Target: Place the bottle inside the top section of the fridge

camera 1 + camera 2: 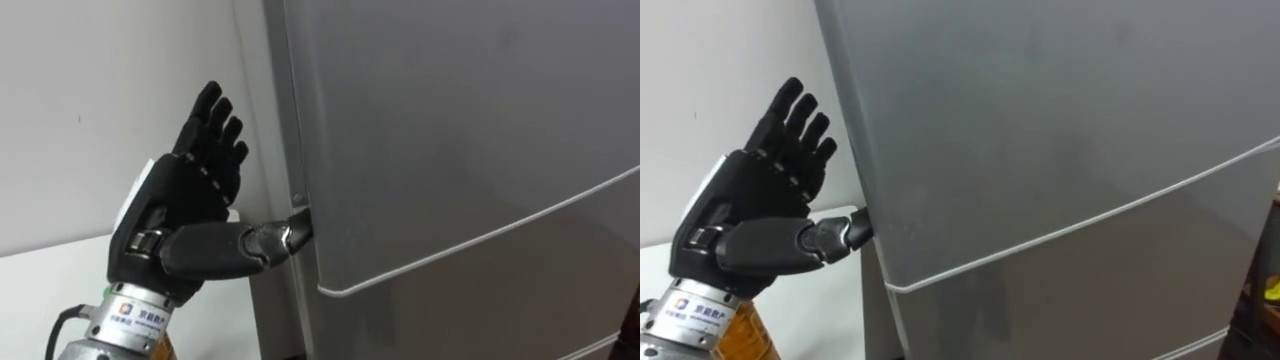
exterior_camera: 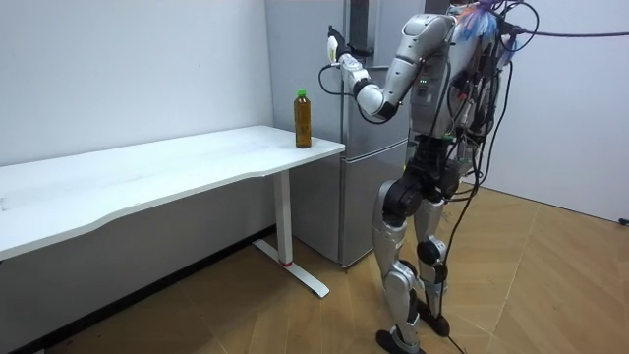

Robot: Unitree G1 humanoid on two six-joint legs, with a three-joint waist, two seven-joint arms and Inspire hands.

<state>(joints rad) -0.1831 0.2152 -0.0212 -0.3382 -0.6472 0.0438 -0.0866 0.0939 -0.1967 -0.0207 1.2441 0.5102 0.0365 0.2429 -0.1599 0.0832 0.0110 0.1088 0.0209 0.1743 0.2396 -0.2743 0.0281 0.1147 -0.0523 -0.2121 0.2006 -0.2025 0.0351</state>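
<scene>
1. Left eye view: we are logging the left hand [image 1: 185,200] raised, fingers straight, holding nothing, its thumb touching the edge of the upper fridge door [image 1: 450,130].
2. Room view: the bottle [image 2: 303,118] is standing upright on the white table [image 2: 147,182], near the corner by the fridge.
3. Right eye view: the door is sitting slightly open.

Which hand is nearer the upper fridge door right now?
Left. The left hand is at the left edge of the upper fridge door, thumb touching it, fingers straight. The right hand's place cannot be told.
</scene>
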